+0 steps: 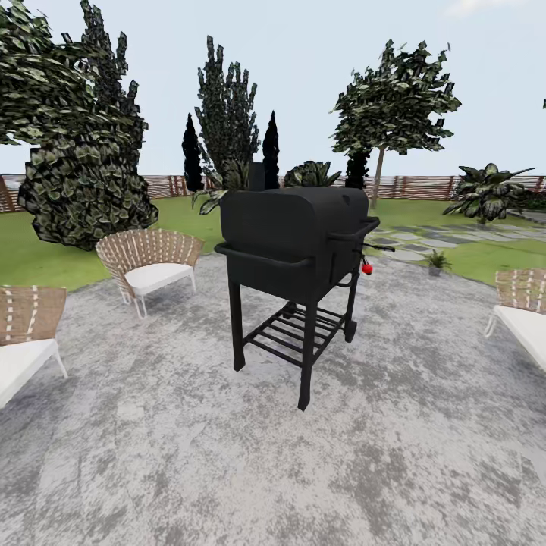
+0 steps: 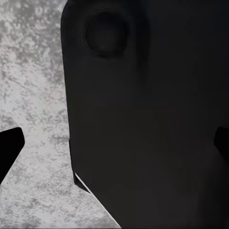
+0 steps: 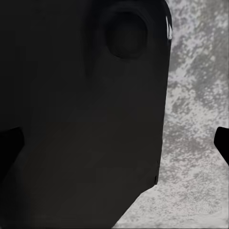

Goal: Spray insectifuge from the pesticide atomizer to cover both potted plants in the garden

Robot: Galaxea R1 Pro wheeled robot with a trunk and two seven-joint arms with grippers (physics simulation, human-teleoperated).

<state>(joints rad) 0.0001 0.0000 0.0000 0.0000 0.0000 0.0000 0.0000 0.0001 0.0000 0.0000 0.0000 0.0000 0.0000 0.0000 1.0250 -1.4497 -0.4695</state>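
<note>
Over at the left edge of the round grey patio there's a wicker chair with a white cushion, cut off by the frame, and a second wicker armchair just beyond it near the lawn. A big dark leafy bush stands behind them. In the middle of the patio sits a black barbecue grill on four legs, with a slatted lower rack and a small red knob hanging at its right side. Behind it run tall dark trees and the brown slatted fence.

Further right, just past the patio's edge where the grey stepping stones begin, one small potted plant sits in its little grey pot. A broad-leaved bush grows near the fence, and a third white-cushioned chair shows at the patio's right edge.

The pesticide atomizer isn't anywhere I can pick out from here, and I can spot just that one of the two potted plants.

Both wrist cameras look down past a dark robot body panel at the grey paving. The left claw and right claw each show dark finger tips spread wide at the frame edges with nothing between them, so both are released.

By my reckoning the task has hardly begun: the bottle still has to be found and grasped, then both plants sprayed.
</note>
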